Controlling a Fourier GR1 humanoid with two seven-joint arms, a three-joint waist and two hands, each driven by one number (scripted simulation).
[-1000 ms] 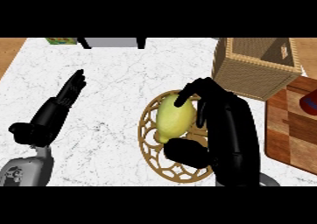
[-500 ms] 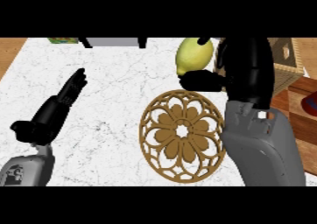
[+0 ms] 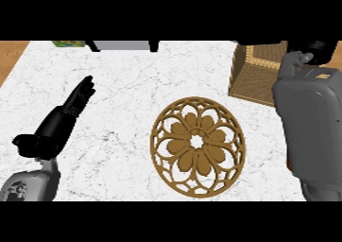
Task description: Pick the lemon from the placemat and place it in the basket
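The round brown openwork placemat (image 3: 198, 144) lies bare on the white marble counter (image 3: 125, 90). No lemon shows in the head view. The woven basket (image 3: 254, 78) stands at the back right, its right part hidden by my grey right forearm, which reaches up over it. Of my right hand (image 3: 317, 48) only a black part shows at the top edge, above the basket; what it holds is hidden. My left hand (image 3: 62, 118) rests open at the left of the counter, fingers straight and pointing away, well apart from the placemat.
A grey box (image 3: 121, 45) stands at the counter's back edge, with a small green item (image 3: 68, 43) to its left. Wooden floor shows beyond the counter's left edge. My right forearm covers the counter's right side.
My right hand lifted the lemon off the placemat and carried it back and right over the basket. The lemon has gone out of sight. My left hand has stayed put.
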